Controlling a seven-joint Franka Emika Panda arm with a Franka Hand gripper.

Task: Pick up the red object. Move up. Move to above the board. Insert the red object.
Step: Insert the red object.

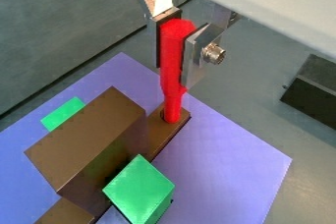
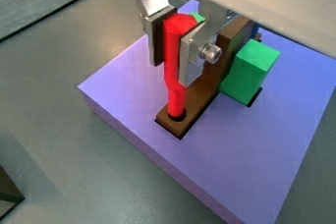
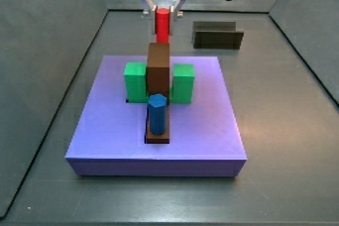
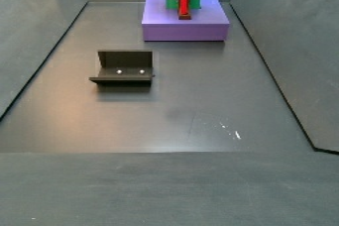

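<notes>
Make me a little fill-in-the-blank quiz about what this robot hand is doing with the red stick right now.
1. The gripper is shut on the ____ object, held upright.
2. The object's lower end sits at a hole in the ____ bar on the board.
3. In a side view, a ____ cylinder stands at the bar's other end.
4. Beside the bar stand ____ blocks.

Missing words: red; brown; blue; green
</notes>
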